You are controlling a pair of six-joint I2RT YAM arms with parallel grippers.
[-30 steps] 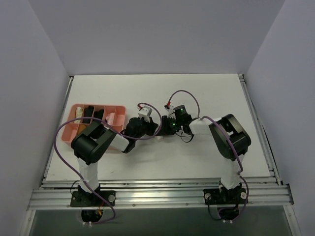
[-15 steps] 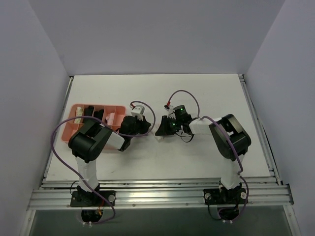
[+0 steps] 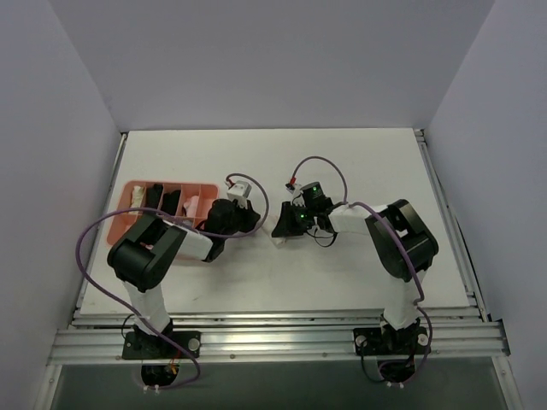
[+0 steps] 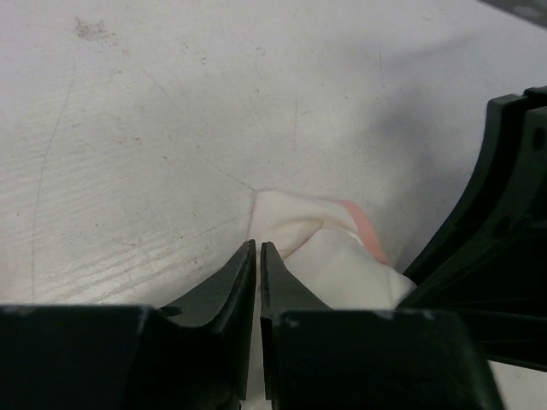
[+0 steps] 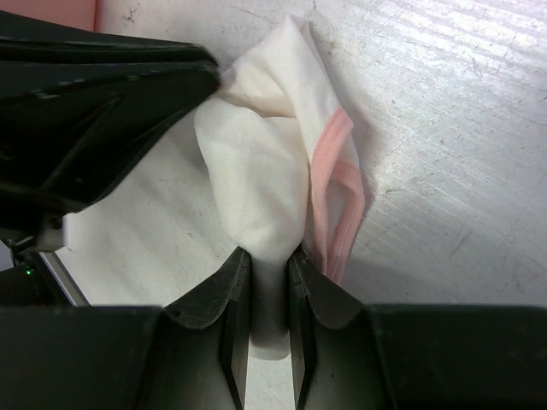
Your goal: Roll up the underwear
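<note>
**Position of the arms.** In the top view both arms are reached toward the middle of the surface [image 4: 154,120], and their fingers are brought close together there. The pink tray [image 3: 128,186] is located at the left, just beside the left arm. Dark and pale rolled garments are held in its compartments.

**Left gripper.** The fingers of the left gripper [image 4: 258,249] are set almost together, with only a narrow slit left between the tips. The tips are placed at the near corner of the underwear [image 4: 329,248]. Whether a fold of cloth is caught in the slit cannot be told from either wrist view.

**Right gripper.** The fingers of the right gripper [image 5: 267,256] are clamped on the underwear, and a band of white cloth is seen pinched between them.

**Underwear.** The garment is bunched into a loose, upright fold and is located between the two grippers, on the bare surface and outside the tray. In the right wrist view it is stretched from the clamped fingers up to the tip of the left gripper. The pink trim [image 5: 332,171] is run down its right side, and the lower edge of the trim is laid on the surface. In the top view the garment is hidden only partly by the grippers.
</note>
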